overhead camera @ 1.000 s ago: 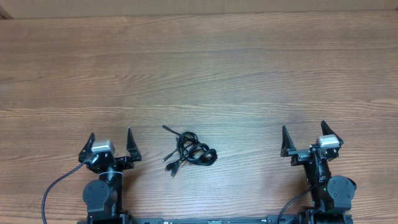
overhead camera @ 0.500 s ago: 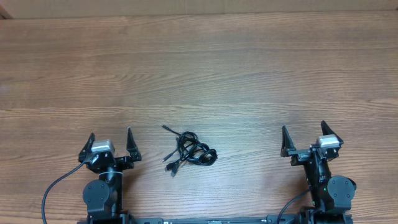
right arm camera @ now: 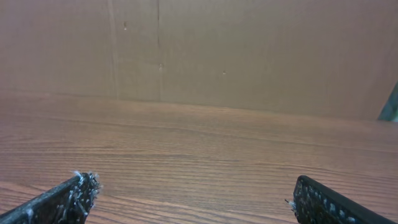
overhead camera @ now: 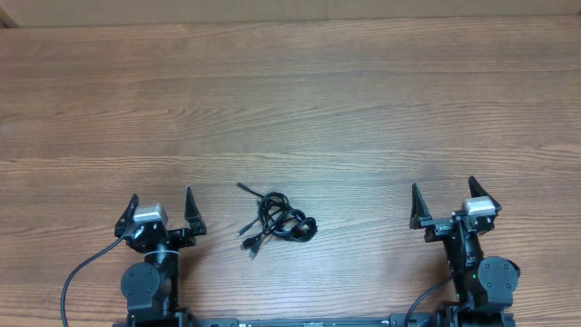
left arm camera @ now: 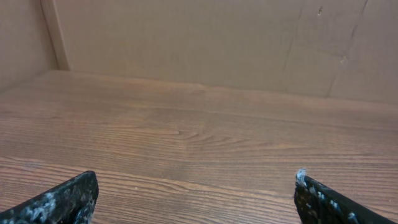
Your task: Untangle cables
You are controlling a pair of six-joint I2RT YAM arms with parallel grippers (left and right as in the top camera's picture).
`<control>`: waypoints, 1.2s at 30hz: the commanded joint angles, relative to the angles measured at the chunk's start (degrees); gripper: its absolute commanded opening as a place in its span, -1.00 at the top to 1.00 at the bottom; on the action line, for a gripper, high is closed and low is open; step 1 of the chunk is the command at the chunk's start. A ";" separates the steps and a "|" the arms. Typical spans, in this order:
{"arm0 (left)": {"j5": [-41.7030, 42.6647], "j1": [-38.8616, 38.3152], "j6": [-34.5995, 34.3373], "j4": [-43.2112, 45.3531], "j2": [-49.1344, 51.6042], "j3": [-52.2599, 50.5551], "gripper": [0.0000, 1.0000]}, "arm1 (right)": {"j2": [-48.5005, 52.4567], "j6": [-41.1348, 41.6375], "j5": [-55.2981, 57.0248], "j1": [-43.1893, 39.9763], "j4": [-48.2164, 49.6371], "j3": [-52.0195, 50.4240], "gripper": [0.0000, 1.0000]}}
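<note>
Two arms, one knot: my left gripper (overhead camera: 162, 195) and right gripper (overhead camera: 443, 186) sit low at the near edge of the wood table (overhead camera: 363, 91). Both have jaws spread wide and hold nothing, fingertips aimed toward the far side. The cables (overhead camera: 280, 221) lie on the tabletop btwn the two grippers as a small black bunch, nearer the left one, touching neither. One loose strand runs up and left from the knot; approx. two plug tips poke out at its lower left. Wrist cams show my scuffed finger ends over wood grain, w/ a brown cardboard wall (left arm camera: 186, 43) beyond.
</note>
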 commanded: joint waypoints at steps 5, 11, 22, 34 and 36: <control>0.46 0.59 0.87 0.07 -0.48 -0.17 -0.99 | 0.07 -0.31 0.50 0.07 0.31 -0.57 -1.00; 0.46 0.59 0.90 0.07 -0.48 -0.17 -1.00 | 0.07 -0.28 0.50 0.07 0.31 -0.57 -1.00; 0.59 0.59 0.68 -0.02 -0.48 -0.11 -0.99 | 0.07 -0.31 0.50 0.07 0.31 -0.57 -1.00; 0.39 0.59 1.18 -13.35 -0.48 9.49 -1.00 | 0.07 -0.28 0.50 0.07 0.31 -0.57 -1.00; 0.42 0.59 1.57 -15.52 -0.48 10.86 -1.00 | 0.07 -0.28 0.50 0.07 0.31 -0.57 -1.00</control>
